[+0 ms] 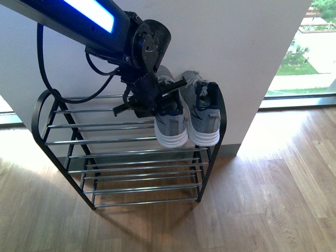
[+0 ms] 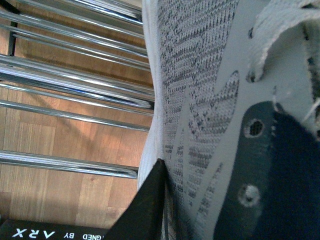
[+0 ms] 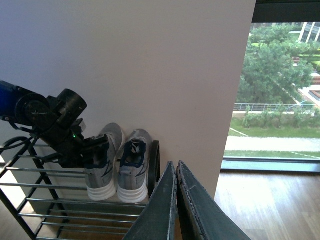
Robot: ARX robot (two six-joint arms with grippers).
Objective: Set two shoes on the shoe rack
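The left hand (image 1: 152, 105) sits at the collar of the left sneaker (image 1: 173, 125), lying heel-outward beside the right sneaker (image 1: 205, 118) on the shoe rack's (image 1: 94, 124) top tier (gripping or released, cannot tell), the clenched, empty right hand (image 3: 176, 190) well back.

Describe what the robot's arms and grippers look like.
The left arm is black with a glowing blue strip, a round black joint disc and a looping black cable. Beside its black wedge-shaped finger is white "ARX" lettering. The right gripper has two long, tapered, dark grey fingers.
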